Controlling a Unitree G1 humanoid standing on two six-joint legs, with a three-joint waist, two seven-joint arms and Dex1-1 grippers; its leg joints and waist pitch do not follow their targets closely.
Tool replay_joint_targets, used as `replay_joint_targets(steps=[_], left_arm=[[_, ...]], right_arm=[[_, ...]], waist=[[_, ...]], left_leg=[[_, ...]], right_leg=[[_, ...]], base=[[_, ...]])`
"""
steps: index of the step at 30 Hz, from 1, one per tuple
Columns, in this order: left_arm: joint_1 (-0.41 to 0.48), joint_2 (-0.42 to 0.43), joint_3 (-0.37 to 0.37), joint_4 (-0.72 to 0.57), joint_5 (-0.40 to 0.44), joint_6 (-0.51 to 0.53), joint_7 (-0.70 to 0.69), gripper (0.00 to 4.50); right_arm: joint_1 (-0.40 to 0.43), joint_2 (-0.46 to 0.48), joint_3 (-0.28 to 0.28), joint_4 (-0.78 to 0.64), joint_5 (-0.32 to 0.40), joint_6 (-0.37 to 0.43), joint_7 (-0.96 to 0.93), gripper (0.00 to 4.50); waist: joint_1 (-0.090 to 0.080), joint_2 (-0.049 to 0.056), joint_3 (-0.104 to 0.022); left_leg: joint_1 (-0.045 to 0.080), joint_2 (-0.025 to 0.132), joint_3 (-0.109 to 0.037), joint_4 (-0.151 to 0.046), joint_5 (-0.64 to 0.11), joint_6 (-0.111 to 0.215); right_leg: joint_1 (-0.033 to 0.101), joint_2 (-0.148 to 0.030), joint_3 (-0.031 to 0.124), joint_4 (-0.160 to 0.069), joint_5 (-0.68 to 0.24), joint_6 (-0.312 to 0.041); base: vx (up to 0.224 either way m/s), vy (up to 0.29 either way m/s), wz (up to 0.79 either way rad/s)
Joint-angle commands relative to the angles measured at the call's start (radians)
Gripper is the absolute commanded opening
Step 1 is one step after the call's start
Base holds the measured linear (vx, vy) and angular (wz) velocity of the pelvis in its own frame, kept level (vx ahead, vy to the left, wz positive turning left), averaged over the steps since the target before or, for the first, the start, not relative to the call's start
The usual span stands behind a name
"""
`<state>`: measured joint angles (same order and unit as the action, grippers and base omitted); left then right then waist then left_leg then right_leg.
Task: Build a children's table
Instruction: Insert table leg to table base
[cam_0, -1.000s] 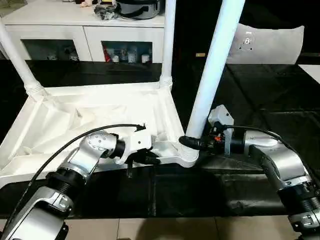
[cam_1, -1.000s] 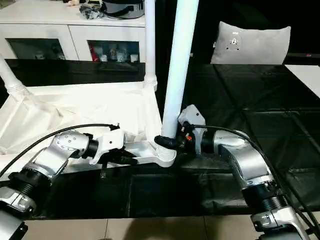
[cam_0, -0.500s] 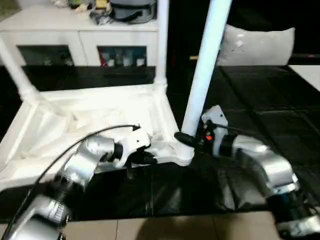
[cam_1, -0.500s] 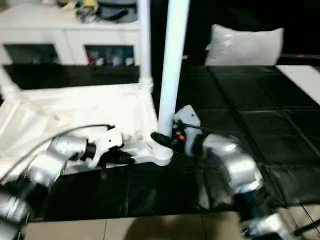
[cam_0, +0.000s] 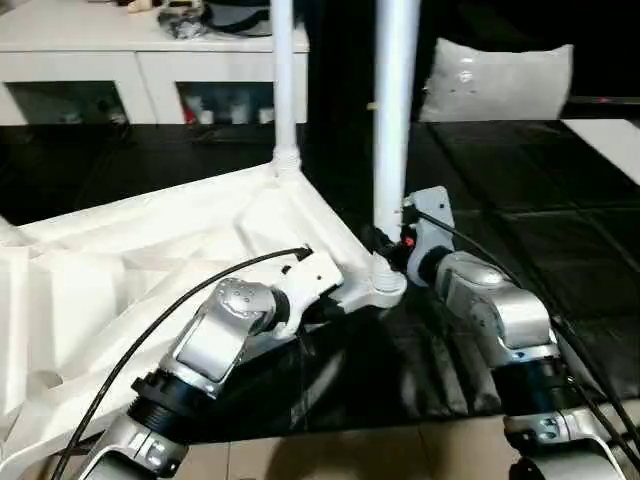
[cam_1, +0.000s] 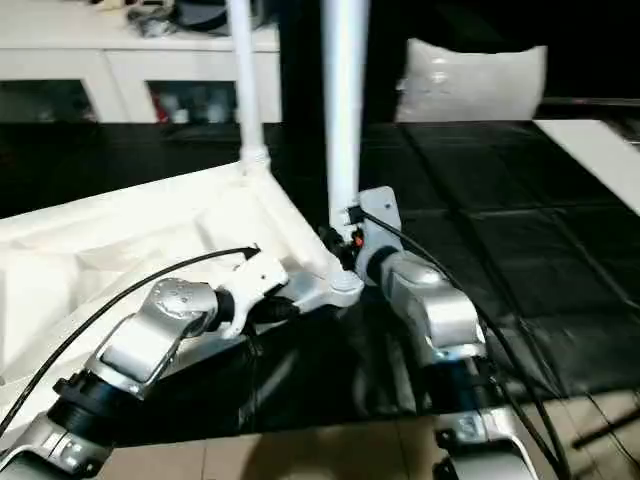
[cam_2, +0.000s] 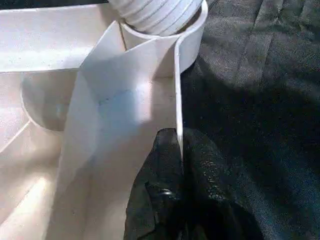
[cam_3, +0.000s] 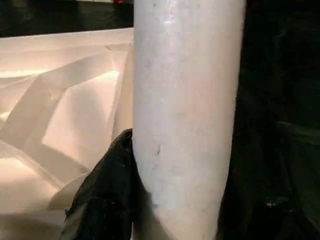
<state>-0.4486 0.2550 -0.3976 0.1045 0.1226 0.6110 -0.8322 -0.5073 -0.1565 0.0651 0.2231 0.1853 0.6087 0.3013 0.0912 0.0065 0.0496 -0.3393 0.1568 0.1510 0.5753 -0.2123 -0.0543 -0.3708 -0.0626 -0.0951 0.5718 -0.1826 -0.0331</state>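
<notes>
No readable text, no labels, no brands, no numbers, no signs anywhere

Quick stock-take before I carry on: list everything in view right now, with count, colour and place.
Tabletop: one, white, upside down on the black-covered table, ribbed underside up.
Legs: two in view, white, upright in corner sockets; near leg at the front corner, far leg at the back corner.
Cabinet: one, white, glass doors, behind the tabletop.
Cushion: one, grey, back right at the table's far edge.
Left gripper: black fingers clamped on the tabletop's rim.
Right gripper: black fingers around the near leg's base.
</notes>
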Motion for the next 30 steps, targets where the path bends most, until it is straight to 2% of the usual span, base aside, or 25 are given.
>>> replay_joint_targets(steps=[1, 2, 4, 8, 10, 11, 12, 13, 14, 16, 18, 20, 22, 24, 27, 29, 30], left_arm=[[-0.028, 0.005, 0.016, -0.029, 0.03, -0.003, 0.037, 0.0], [-0.029, 0.003, 0.024, -0.029, 0.028, 0.001, 0.05, 0.0], [-0.03, 0.003, 0.025, -0.03, 0.025, 0.003, 0.055, 0.0], [-0.029, 0.029, 0.037, -0.024, 0.009, -0.067, 0.057, 0.0], [-0.025, 0.058, 0.036, -0.015, 0.005, -0.146, 0.034, 0.0], [-0.022, 0.076, 0.039, -0.01, -0.001, -0.166, 0.014, 0.0], [-0.02, 0.086, 0.041, -0.007, -0.005, -0.171, 0.003, 0.0], [-0.019, 0.09, 0.041, -0.005, -0.006, -0.179, -0.001, 0.0], [-0.015, 0.112, 0.039, 0.008, -0.014, -0.237, -0.029, 0.0], [-0.012, 0.142, 0.033, 0.024, -0.019, -0.282, -0.065, 0.0], [-0.015, 0.158, 0.031, 0.042, -0.02, -0.302, -0.071, 0.0], [-0.019, 0.159, 0.036, 0.051, -0.027, -0.302, -0.074, 0.0], [-0.021, 0.161, 0.058, 0.035, -0.074, -0.288, -0.117, 0.43], [-0.03, 0.16, 0.086, 0.016, -0.125, -0.28, -0.15, 0.54], [-0.085, 0.138, 0.147, 0.031, -0.176, -0.299, -0.13, 0.86], [-0.152, 0.108, 0.194, 0.072, -0.193, -0.265, -0.074, 0.89], [-0.157, 0.105, 0.197, 0.076, -0.193, -0.263, -0.069, 0.89]], right_arm=[[0.048, 0.001, 0.036, 0.081, -0.03, 0.05, -0.007, 1.86], [0.049, 0.002, 0.035, 0.082, -0.032, 0.029, -0.008, 1.86], [0.049, 0.004, 0.032, 0.083, -0.031, 0.022, -0.009, 1.86], [0.063, 0.008, -0.02, 0.034, 0.011, -0.115, 0.037, 1.86], [0.072, 0.004, -0.058, 0.017, 0.047, -0.187, 0.081, 1.86], [0.08, -0.003, -0.084, 0.004, 0.08, -0.216, 0.124, 1.86], [0.084, -0.008, -0.098, -0.003, 0.101, -0.23, 0.151, 1.86], [0.085, -0.009, -0.103, -0.005, 0.107, -0.235, 0.16, 1.86], [0.091, -0.019, -0.134, -0.015, 0.149, -0.268, 0.214, 1.86], [0.093, -0.033, -0.184, -0.025, 0.217, -0.265, 0.281, 1.86], [0.094, -0.049, -0.211, -0.025, 0.26, -0.267, 0.333, 1.86], [0.094, -0.059, -0.21, -0.022, 0.263, -0.275, 0.35, 1.86], [0.091, -0.073, -0.204, -0.036, 0.272, -0.269, 0.374, 1.86], [0.089, -0.082, -0.196, -0.053, 0.281, -0.256, 0.392, 1.86], [0.087, -0.091, -0.158, -0.075, 0.265, -0.243, 0.411, 1.86], [0.085, -0.087, -0.139, -0.086, 0.258, -0.239, 0.421, 1.86], [0.085, -0.087, -0.138, -0.086, 0.257, -0.24, 0.421, 1.86]], waist=[[0.001, 0.005, -0.051], [0.004, 0.003, -0.05], [0.006, 0.005, -0.051], [0.009, 0.004, -0.05], [0.012, 0.005, -0.057], [0.009, 0.002, -0.059], [0.009, 0.002, -0.06], [0.01, 0.003, -0.063], [0.01, 0.003, -0.065], [0.011, 0.003, -0.072], [0.013, 0.004, -0.072], [0.014, 0.004, -0.067], [0.014, 0.004, -0.064], [0.014, 0.002, -0.064], [0.016, 0.0, -0.062], [0.022, 0.0, -0.062], [0.024, -0.001, -0.061]], left_leg=[[-0.003, 0.076, -0.018, -0.074, -0.133, 0.009], [-0.008, 0.075, -0.018, -0.074, -0.116, 0.011], [-0.006, 0.077, -0.018, -0.075, -0.119, 0.012], [-0.007, 0.078, -0.019, -0.079, -0.163, 0.005], [-0.008, 0.079, -0.02, -0.076, -0.139, 0.014], [-0.013, 0.078, -0.018, -0.072, -0.107, 0.024], [-0.016, 0.076, -0.017, -0.07, -0.095, 0.033], [-0.016, 0.076, -0.016, -0.066, -0.065, 0.046], [-0.018, 0.075, -0.016, -0.062, -0.035, 0.061], [-0.021, 0.073, -0.015, -0.053, 0.012, 0.083], [-0.024, 0.073, -0.012, -0.047, 0.03, 0.111], [-0.024, 0.075, -0.011, -0.048, -0.007, 0.105], [-0.022, 0.076, -0.01, -0.05, -0.042, 0.087], [-0.021, 0.076, -0.01, -0.052, -0.053, 0.069], [-0.019, 0.075, -0.007, -0.051, -0.069, 0.06], [-0.018, 0.074, -0.007, -0.049, -0.072, 0.058], [-0.019, 0.074, -0.007, -0.048, -0.076, 0.055]], right_leg=[[0.036, -0.108, 0.074, -0.06, -0.195, -0.171], [0.039, -0.11, 0.074, -0.057, -0.189, -0.169], [0.04, -0.109, 0.072, -0.058, -0.207, -0.163], [0.038, -0.109, 0.071, -0.067, -0.287, -0.134], [0.038, -0.107, 0.07, -0.061, -0.235, -0.135], [0.04, -0.105, 0.07, -0.053, -0.171, -0.147], [0.042, -0.104, 0.069, -0.05, -0.146, -0.151], [0.041, -0.103, 0.07, -0.043, -0.091, -0.165], [0.042, -0.101, 0.068, -0.037, -0.045, -0.178], [0.042, -0.098, 0.067, -0.025, 0.04, -0.197], [0.038, -0.097, 0.066, -0.017, 0.09, -0.218], [0.037, -0.099, 0.064, -0.022, 0.03, -0.219], [0.036, -0.1, 0.063, -0.029, -0.047, -0.213], [0.036, -0.099, 0.063, -0.032, -0.101, -0.202], [0.033, -0.097, 0.063, -0.035, -0.122, -0.205], [0.032, -0.098, 0.063, -0.035, -0.133, -0.201], [0.033, -0.1, 0.063, -0.038, -0.158, -0.191]], base=[[0.0, 0.0, 0.0], [0.0, 0.0, 0.0], [0.0, 0.0, 0.0], [0.0, 0.0, 0.0], [0.0, 0.0, 0.0], [0.0, 0.0, 0.0], [0.0, 0.0, 0.0], [0.0, 0.0, 0.0], [0.0, 0.0, 0.0], [0.0, 0.0, 0.0], [0.0, 0.0, 0.0], [0.0, 0.0, 0.0], [0.0, 0.0, 0.0], [0.0, 0.0, 0.0], [0.0, 0.0, 0.0], [0.0, 0.0, 0.0], [0.0, 0.0, 0.0]])
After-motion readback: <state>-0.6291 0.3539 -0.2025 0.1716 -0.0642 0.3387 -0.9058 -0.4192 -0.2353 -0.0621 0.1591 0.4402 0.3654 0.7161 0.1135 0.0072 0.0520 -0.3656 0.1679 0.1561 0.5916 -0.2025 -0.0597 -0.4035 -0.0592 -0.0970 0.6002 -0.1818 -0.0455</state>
